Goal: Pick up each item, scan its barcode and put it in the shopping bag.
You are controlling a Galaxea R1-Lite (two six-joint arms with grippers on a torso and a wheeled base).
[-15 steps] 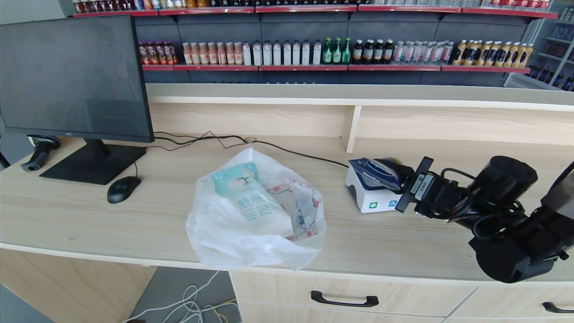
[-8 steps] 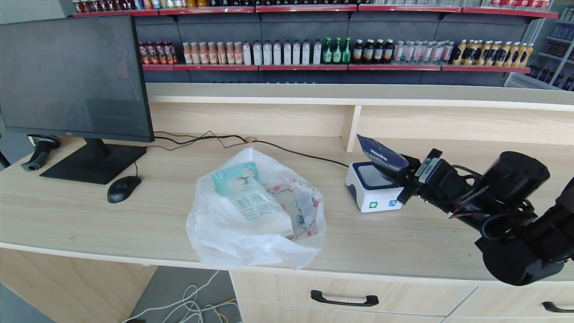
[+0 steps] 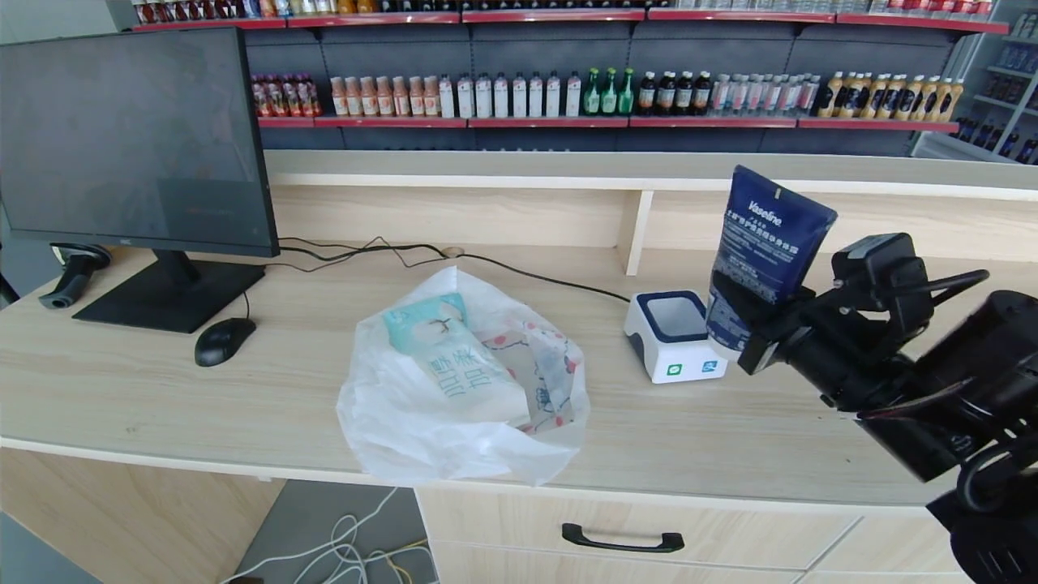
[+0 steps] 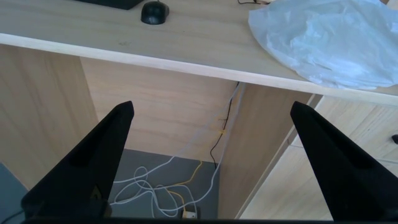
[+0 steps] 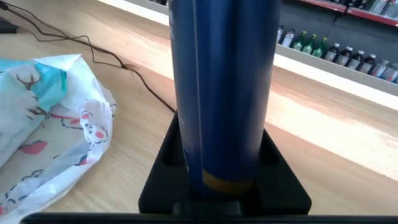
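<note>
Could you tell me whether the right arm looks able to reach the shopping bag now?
Probably yes: the right claw, shut on the blue tube, is beside the scanner, with only the scanner standing on the counter between it and the shopping bag.

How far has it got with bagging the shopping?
Done: a teal pack lies in the shopping bag. In hand: the right claw holds a blue tube upright, close to the scanner; whether it has scanned, I cannot tell. Left: putting the tube in the bag.
</note>
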